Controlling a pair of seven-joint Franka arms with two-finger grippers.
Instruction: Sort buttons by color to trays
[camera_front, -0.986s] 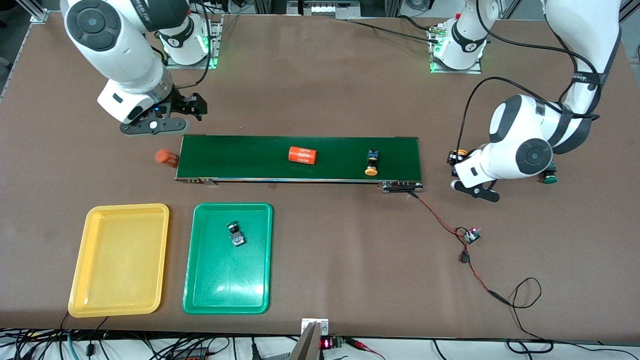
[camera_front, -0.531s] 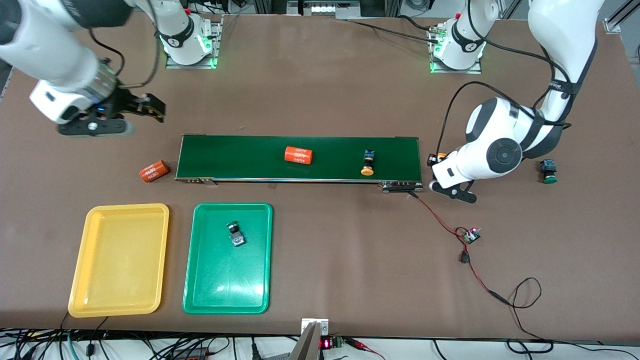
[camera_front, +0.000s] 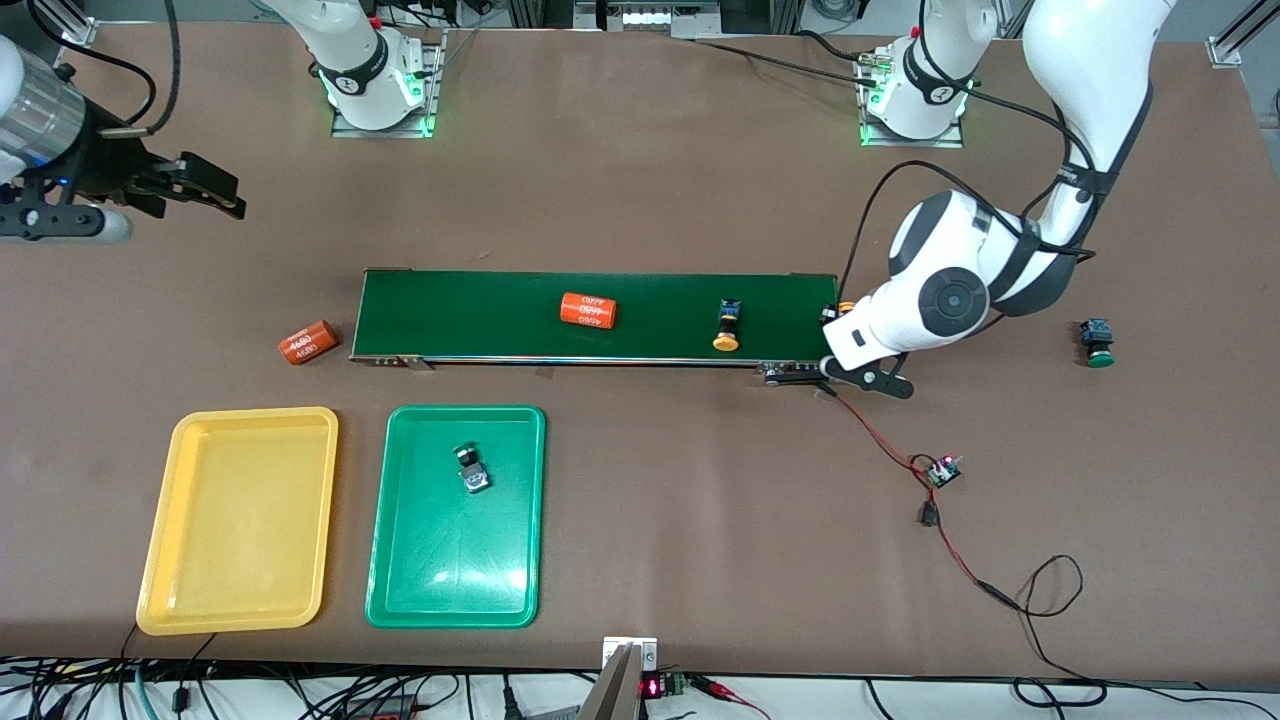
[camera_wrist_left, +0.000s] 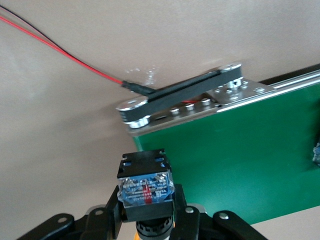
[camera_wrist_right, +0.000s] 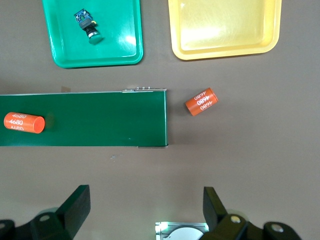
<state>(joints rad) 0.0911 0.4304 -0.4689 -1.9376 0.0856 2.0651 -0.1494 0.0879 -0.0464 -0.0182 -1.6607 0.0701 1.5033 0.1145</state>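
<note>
Swinging in from its own end of the desk, the left pincer has carried a yellow-capped button over the end of the conveyor belt, jaws clamped on it, forearm angled low. Meanwhile the right pincer has pulled away from the belt toward the right arm's end of the desk, fingers spread wide and empty. On the belt, the orange cylinder and second yellow button have crept along. One green button lies on the desk at the left arm's end, another in the green tray; the yellow tray holds nothing.
</note>
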